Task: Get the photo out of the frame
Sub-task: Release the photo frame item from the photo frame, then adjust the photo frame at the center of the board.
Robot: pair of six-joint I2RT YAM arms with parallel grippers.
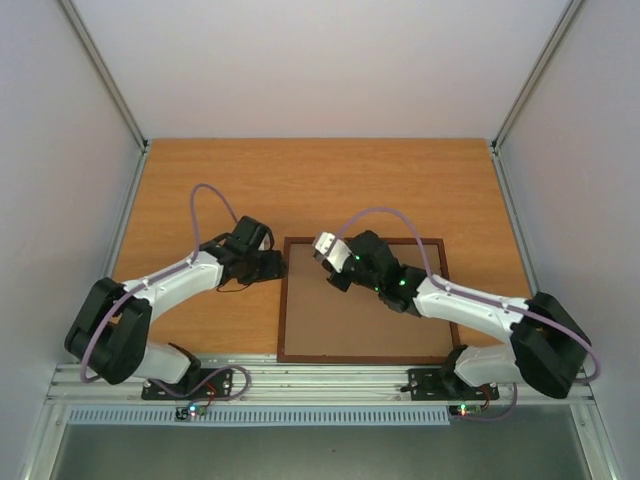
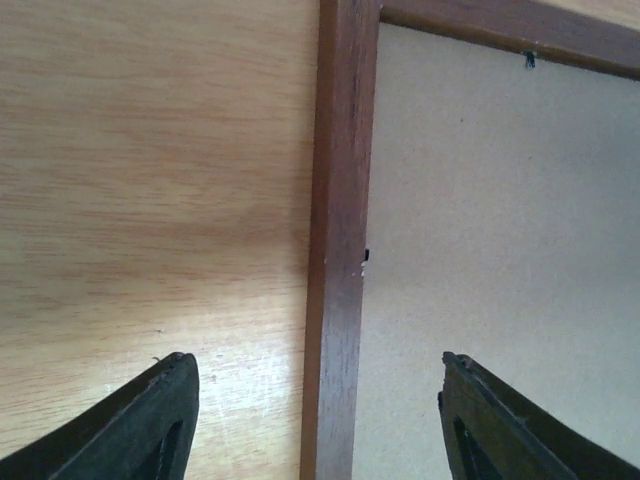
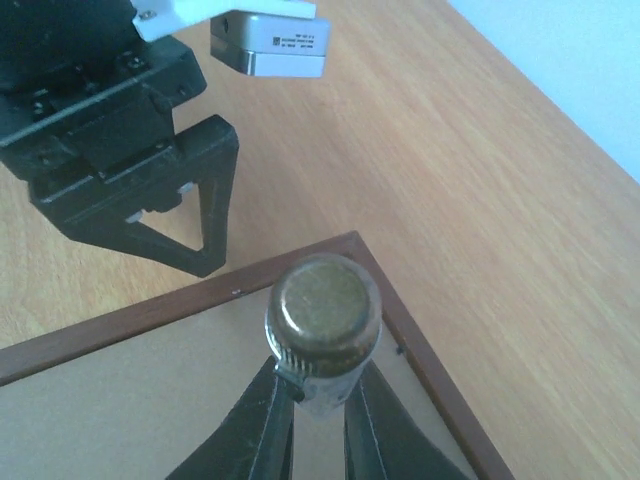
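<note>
The frame (image 1: 283, 300) lies face down on the table, its plain brown back (image 1: 360, 325) up. The photo is hidden. My left gripper (image 1: 272, 264) is open and low over the frame's left rail near the far left corner. In the left wrist view (image 2: 312, 362) one finger is over the table and one over the back, with the rail (image 2: 335, 200) between them. My right gripper (image 1: 330, 270) is over the back near that same corner. In the right wrist view (image 3: 318, 405) it is shut on a short metal cylinder with a brassy round end (image 3: 322, 305).
The wooden table (image 1: 300, 180) runs far and left of the frame. Small dark tabs (image 2: 529, 59) sit on the frame's inner edge. The left arm's finger (image 3: 212, 200) and its white camera block (image 3: 270, 45) stand close beyond the corner in the right wrist view.
</note>
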